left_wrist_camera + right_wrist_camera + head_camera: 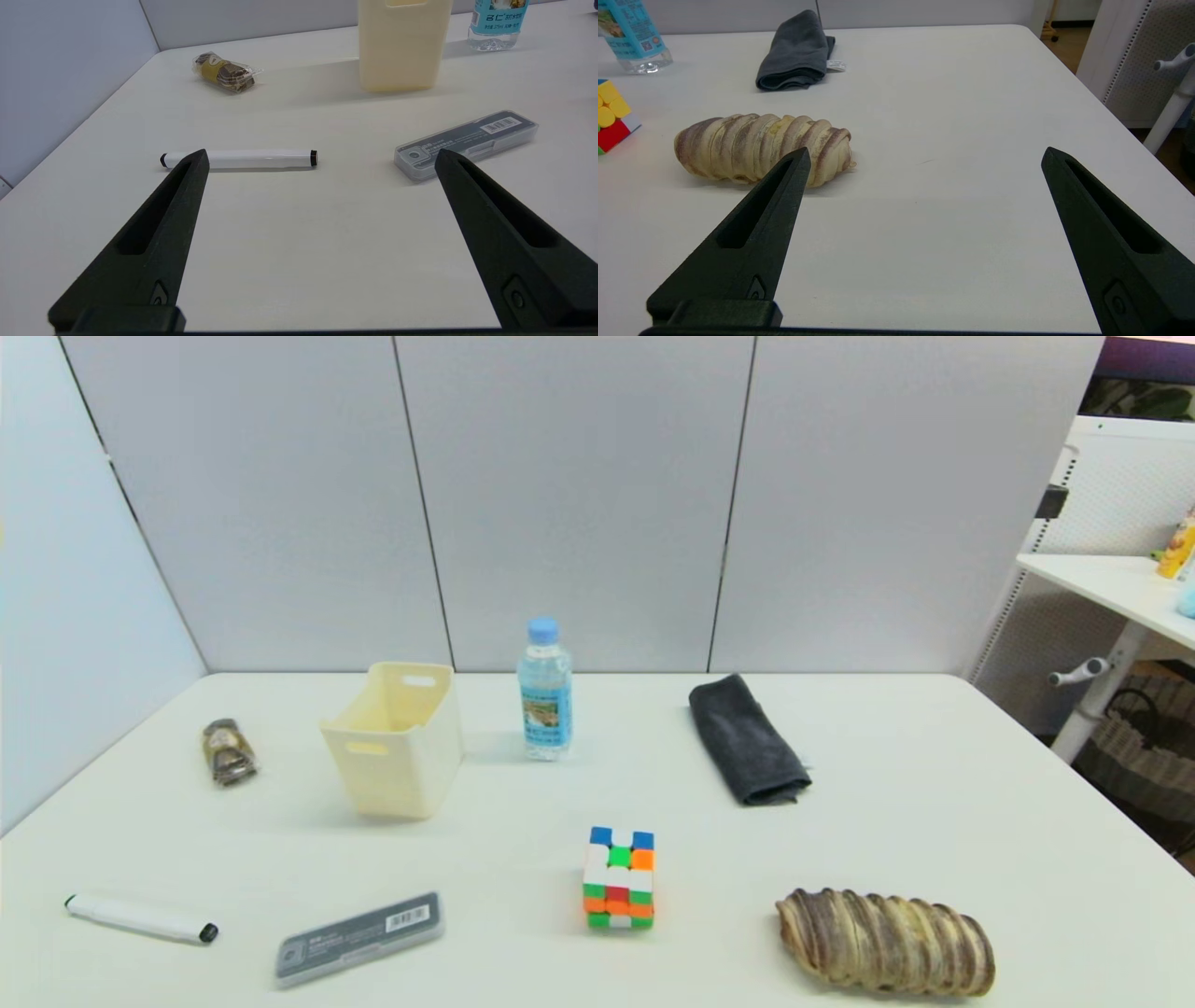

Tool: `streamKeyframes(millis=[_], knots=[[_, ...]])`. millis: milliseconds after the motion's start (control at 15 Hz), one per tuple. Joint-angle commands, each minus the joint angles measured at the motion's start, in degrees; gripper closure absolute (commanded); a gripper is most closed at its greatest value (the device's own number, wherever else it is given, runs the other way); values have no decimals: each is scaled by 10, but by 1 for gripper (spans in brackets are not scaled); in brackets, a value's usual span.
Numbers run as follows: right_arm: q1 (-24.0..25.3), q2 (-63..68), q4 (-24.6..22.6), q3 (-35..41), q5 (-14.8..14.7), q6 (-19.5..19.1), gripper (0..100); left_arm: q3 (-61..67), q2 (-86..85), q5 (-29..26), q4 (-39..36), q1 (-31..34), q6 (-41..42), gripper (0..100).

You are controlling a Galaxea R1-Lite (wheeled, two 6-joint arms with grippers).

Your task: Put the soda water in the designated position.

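Soda water (545, 691) upright at table's far middle, just right of cream bin (397, 737), untouched. My left gripper (320, 156) fingers wide, near pen (238, 159). My right gripper (924, 156) fingers wide, beside shell (763, 148).

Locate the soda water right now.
Head view: the soda water stands upright near the table's far edge, about centre, just right of the cream bin and left of the folded grey cloth. Neither gripper touches it.

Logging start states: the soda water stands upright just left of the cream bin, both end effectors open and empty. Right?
Not quite. In the head view the soda water stands upright just right of the cream bin, not left. The left end effector and right end effector are open and empty, as you said.
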Motion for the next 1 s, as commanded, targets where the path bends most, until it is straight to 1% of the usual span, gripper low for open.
streamKeyframes(millis=[67,267,467,733,867,933,1000], knots=[[0,1,0,1,0,0,0,-4,73,1,-9,-2,5,0],[0,1,0,1,0,0,0,-76,186,1,-45,-10,12,0],[1,1,0,1,0,0,0,-213,312,-1,-43,-28,20,0],[0,1,0,1,0,0,0,-362,465,-46,-45,-56,32,0],[0,1,0,1,0,0,0,-417,551,-54,-51,-99,44,0],[0,1,0,1,0,0,0,-442,595,-57,-68,-126,45,0],[1,1,0,1,0,0,0,-461,648,-58,-104,-150,45,0]])
